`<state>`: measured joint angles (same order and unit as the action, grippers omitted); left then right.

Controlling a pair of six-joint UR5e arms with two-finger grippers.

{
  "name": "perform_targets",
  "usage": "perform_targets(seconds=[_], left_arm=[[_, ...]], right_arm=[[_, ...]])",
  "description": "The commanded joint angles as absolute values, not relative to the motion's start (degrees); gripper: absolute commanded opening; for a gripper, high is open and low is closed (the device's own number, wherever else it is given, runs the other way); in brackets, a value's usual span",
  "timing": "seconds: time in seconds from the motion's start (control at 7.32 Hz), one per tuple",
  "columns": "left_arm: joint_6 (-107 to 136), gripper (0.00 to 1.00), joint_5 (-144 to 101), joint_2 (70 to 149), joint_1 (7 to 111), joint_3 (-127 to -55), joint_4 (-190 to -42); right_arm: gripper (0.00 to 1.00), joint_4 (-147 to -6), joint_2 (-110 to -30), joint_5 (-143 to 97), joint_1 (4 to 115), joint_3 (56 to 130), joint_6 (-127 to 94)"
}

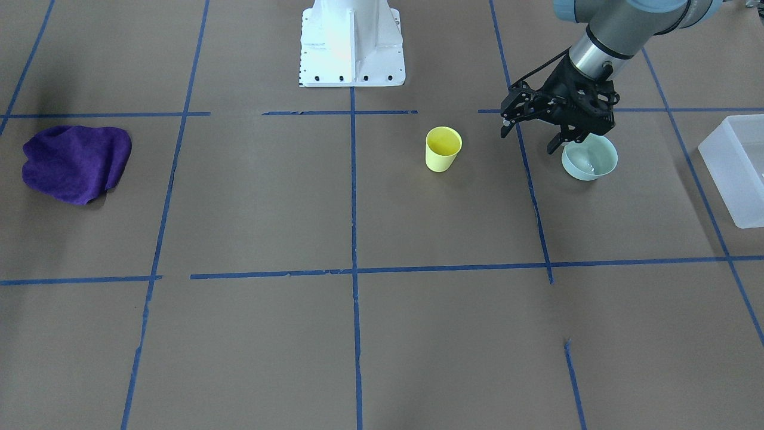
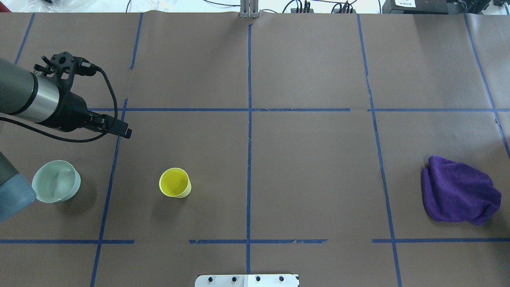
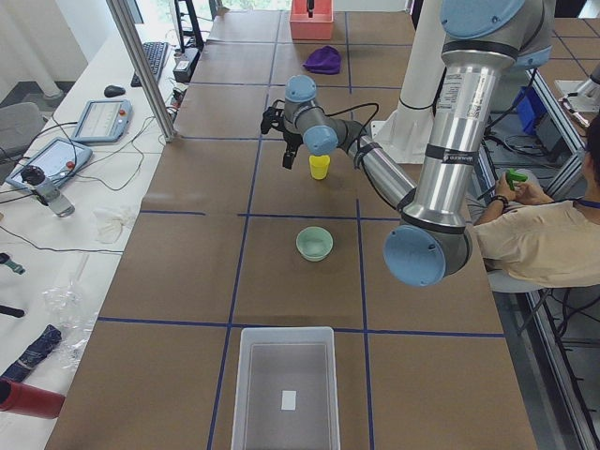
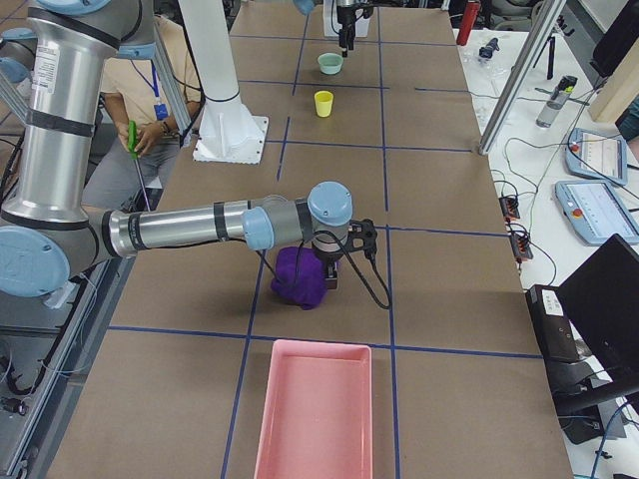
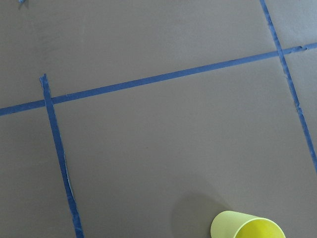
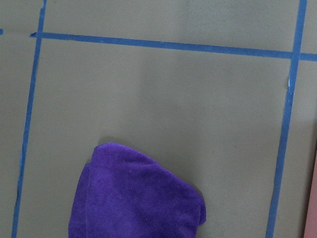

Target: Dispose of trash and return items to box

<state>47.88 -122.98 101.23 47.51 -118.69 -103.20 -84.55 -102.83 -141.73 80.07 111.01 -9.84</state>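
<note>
The yellow cup [image 1: 443,149] stands upright near the table's middle; it also shows in the overhead view [image 2: 174,188] and at the bottom of the left wrist view [image 5: 247,227]. The mint-green bowl [image 1: 590,158] sits upright to its side [image 2: 55,186]. My left gripper [image 1: 531,138] hangs open and empty above the table, just beyond the bowl and apart from it [image 2: 119,129]. The frosted box [image 1: 737,170] stands at the table's left end [image 3: 286,389]. My right gripper [image 4: 334,264] shows only in the exterior right view, over a purple cloth; it is open.
The purple cloth [image 2: 460,195] lies crumpled at the right side [image 6: 138,198]. A pink tray [image 4: 315,414] stands at the table's right end. The white robot base [image 1: 352,45] is at the near edge. Blue tape lines cross the brown table.
</note>
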Motion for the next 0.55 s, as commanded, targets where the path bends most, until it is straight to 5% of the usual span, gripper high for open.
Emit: perform_targets(seconds=[0.0, 0.41], left_arm=[[50.69, 1.00, -122.61, 102.38, 46.07, -119.79, -101.09], [54.37, 0.98, -121.74, 110.54, 44.04, -123.22, -84.51]], right_arm=[[1.00, -84.55, -102.83, -141.77, 80.07, 111.01, -9.84], [1.00, -84.55, -102.83, -141.77, 80.07, 110.57, -9.76]])
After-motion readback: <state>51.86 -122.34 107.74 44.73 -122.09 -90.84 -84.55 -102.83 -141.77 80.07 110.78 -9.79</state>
